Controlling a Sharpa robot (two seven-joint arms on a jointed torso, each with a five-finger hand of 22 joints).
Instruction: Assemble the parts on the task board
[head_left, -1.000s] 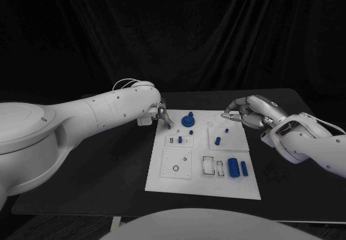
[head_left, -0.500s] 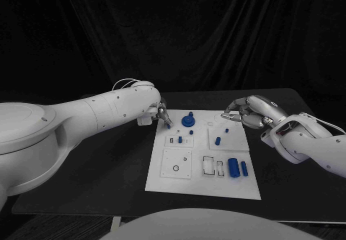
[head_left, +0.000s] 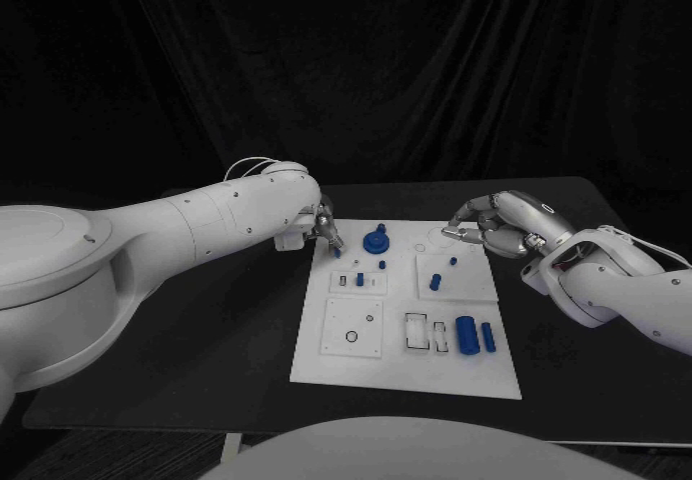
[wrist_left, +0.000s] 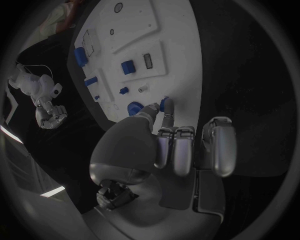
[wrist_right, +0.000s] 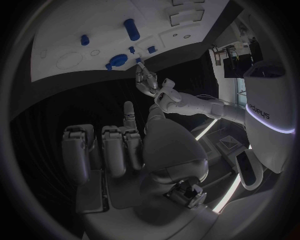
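Bench: we see a black bench (head_left: 216, 330) carrying a white task board (head_left: 408, 375) at its middle, its long side running away from the robot.
Near end of the board: a large blue cylinder (head_left: 466, 334) lies beside a thinner blue bar (head_left: 489, 337); next to them we see a rectangular slot (head_left: 417, 332) and, further left, a square plate with a small ring (head_left: 352, 337).
Middle of the board: a short blue block (head_left: 359, 280) sits in a small plate, and a slim blue peg (head_left: 434, 282) lies on the square plate to its right.
Far end of the board: a round blue knob (head_left: 376, 240) stands near the far edge.
Left hand: the left hand (head_left: 319, 228) hovers over the board's far left corner; in the left wrist view we see its thumb and one finger pinching a small blue part (wrist_left: 165, 104) right at the board, the other fingers (wrist_left: 215, 145) curled in.
Right hand: the right hand (head_left: 490, 224) hangs just past the board's far right corner, fingers (wrist_right: 119, 145) loosely curled toward the thumb; we cannot tell whether it holds anything.
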